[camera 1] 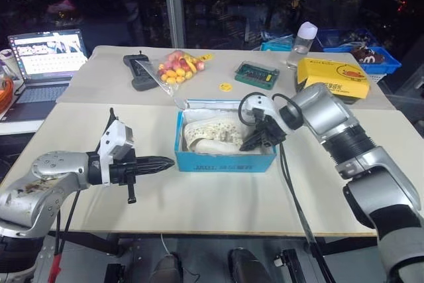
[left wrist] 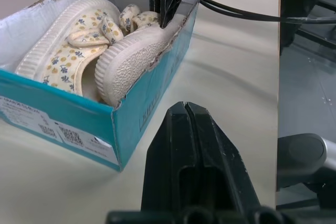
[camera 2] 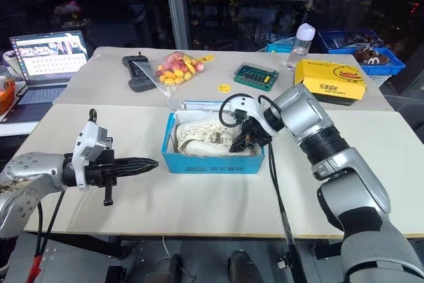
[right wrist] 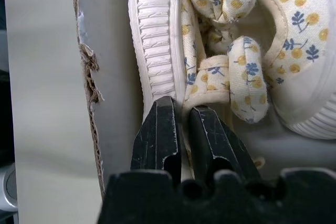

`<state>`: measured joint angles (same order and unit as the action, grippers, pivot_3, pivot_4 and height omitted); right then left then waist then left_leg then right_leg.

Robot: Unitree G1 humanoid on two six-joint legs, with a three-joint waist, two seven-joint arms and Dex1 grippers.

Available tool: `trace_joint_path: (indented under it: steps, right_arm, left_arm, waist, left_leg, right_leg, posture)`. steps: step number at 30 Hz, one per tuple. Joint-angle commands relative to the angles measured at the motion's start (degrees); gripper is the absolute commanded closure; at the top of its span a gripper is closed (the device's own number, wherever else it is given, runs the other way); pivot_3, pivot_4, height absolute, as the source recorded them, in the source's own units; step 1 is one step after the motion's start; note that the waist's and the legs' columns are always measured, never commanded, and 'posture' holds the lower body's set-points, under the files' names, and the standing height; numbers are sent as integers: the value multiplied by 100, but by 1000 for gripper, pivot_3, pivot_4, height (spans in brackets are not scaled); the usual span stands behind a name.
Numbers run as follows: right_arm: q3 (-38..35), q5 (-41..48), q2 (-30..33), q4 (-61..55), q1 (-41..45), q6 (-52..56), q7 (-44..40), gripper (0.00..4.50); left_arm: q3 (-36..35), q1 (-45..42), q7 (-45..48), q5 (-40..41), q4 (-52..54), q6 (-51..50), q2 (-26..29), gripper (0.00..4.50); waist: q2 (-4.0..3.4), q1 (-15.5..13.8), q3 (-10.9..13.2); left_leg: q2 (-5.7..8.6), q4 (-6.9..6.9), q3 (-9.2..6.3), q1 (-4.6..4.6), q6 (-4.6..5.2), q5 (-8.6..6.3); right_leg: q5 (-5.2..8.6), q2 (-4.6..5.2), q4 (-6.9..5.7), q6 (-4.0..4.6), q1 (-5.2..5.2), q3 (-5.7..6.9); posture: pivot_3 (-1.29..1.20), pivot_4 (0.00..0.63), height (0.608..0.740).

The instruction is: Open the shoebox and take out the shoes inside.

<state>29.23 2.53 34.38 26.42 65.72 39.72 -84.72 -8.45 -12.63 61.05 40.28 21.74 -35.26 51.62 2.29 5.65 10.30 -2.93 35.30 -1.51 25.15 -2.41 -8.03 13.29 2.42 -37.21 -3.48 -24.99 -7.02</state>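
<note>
The blue shoebox (camera 1: 225, 162) stands open at the middle of the table, its lid flap (camera 1: 212, 104) folded back behind it. Inside lie the shoes (camera 1: 209, 132), cream with small blue and yellow flowers and ribbed white soles (left wrist: 131, 61). My right gripper (camera 1: 255, 142) dips into the box's right end. In the right wrist view its fingers (right wrist: 157, 129) are pinched on the side edge of one shoe (right wrist: 157, 35). My left gripper (camera 1: 162, 162) is shut on nothing and hovers level just left of the box, pointing at it (left wrist: 186, 111).
Behind the box lie a yellow box (camera 1: 334, 77), a green case (camera 1: 257, 74), a bag of sweets (camera 1: 177, 67), a black remote (camera 1: 139, 71) and a bottle (camera 1: 303, 43). A blue basket (camera 1: 368, 54) sits far right, a laptop (camera 1: 48, 54) far left. A black cable (camera 1: 291, 190) crosses the table's front right.
</note>
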Motion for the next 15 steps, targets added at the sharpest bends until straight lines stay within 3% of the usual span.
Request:
trace_joint_path:
  steps: [1, 15]
  right_arm:
    - [-179, -90, -89, 81, -4, -53, 255, 4497]
    - [-320, 21, -73, -67, -32, -23, 173, 4497]
  left_arm:
    - [-22, -74, -49, -45, 70, 29, -13, 4500]
    - [-7, -126, -62, -81, 40, 27, -17, 4500]
  waist:
    - [0, 5, 0]
    - [0, 4, 0]
  left_leg:
    - [0, 0, 0, 0, 0, 0]
    - [0, 0, 0, 0, 1, 1]
  right_leg:
    - [0, 0, 0, 0, 0, 0]
    - [-1, 0, 0, -2, 0, -1]
  posture:
    - [0, 150, 740]
    - [0, 150, 740]
